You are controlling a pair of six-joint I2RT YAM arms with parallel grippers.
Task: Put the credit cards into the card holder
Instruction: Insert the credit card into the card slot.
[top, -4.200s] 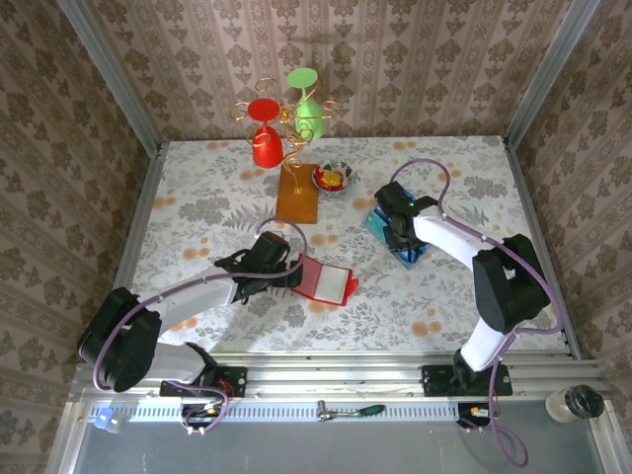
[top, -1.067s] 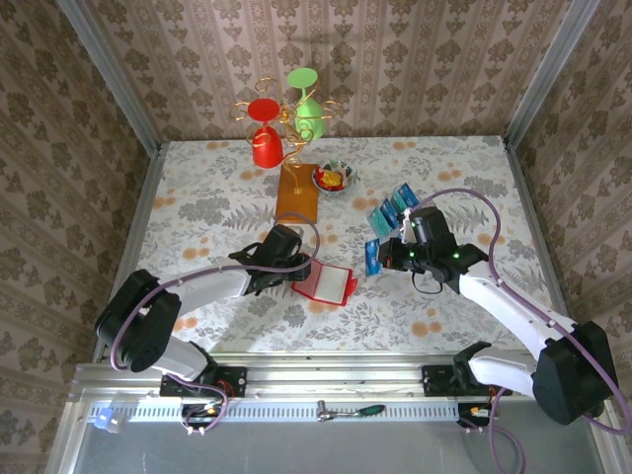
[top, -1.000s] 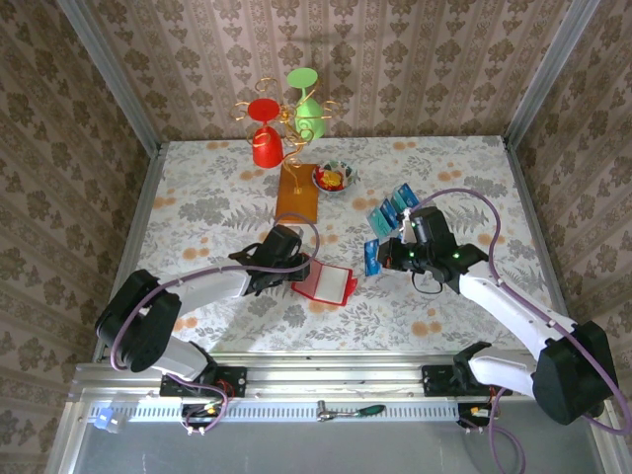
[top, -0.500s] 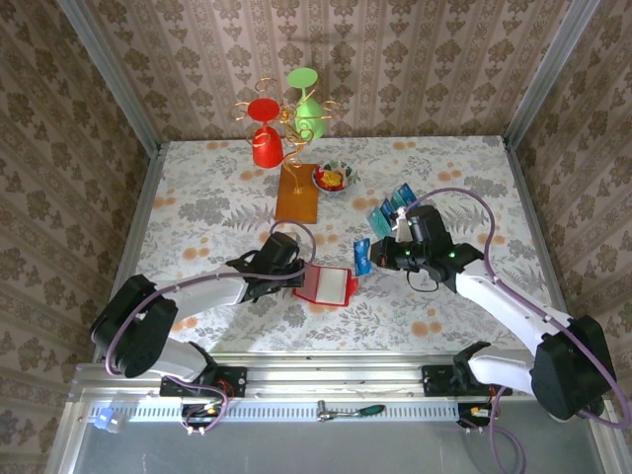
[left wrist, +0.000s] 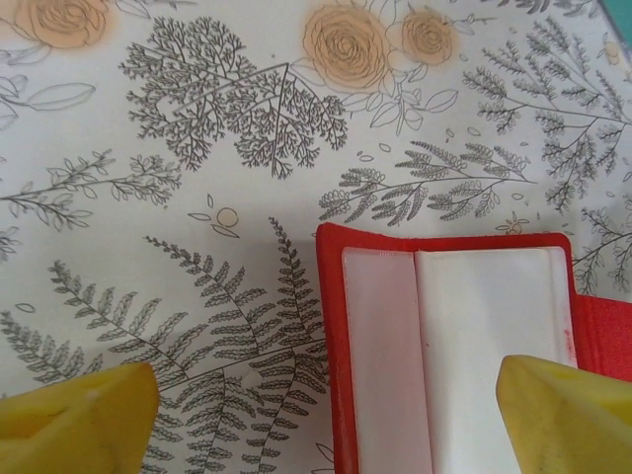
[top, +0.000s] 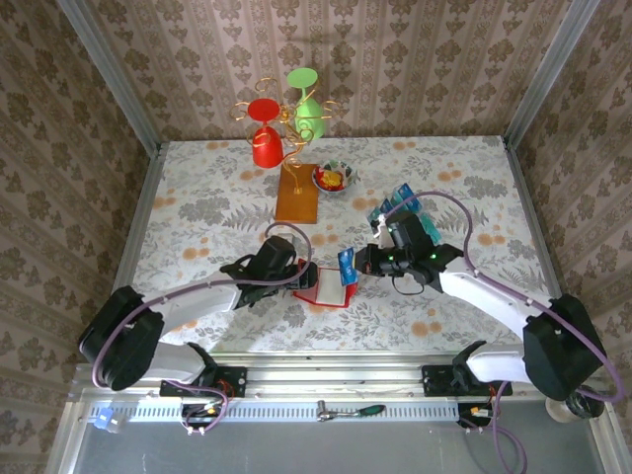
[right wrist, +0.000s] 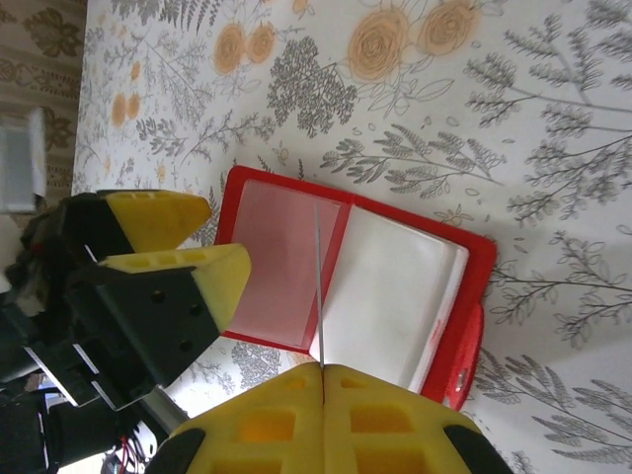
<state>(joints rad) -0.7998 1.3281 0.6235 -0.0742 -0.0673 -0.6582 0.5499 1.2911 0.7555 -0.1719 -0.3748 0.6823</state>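
**Right gripper** (right wrist: 322, 373): blocky yellow pads pressed together on one card (right wrist: 318, 286). The card was thin, blue and rectangular, held upright and seen edge-on from the wrist, with its lower edge over the fold of the wallet (right wrist: 385, 286). Whether card and wallet touched could not be told.

**Left gripper** (left wrist: 316, 420): yellow pads spread wide and holding nothing, one over bare cloth, the other over the wallet's right half.

**Wallet:** glossy red and roughly square. It lay open flat like a book, showing two pale, smooth inner panels, near the front middle of the table (top: 197, 197).

**Table:** matte cloth printed with grey ferns and orange roses.

**Spare cards** (top: 400, 205): teal, stood on edge just behind the right gripper.

**Change from a second before:** the left pads, already wide open at the wallet's left edge, had stayed apart. The right arm had carried its card leftward to above the wallet.
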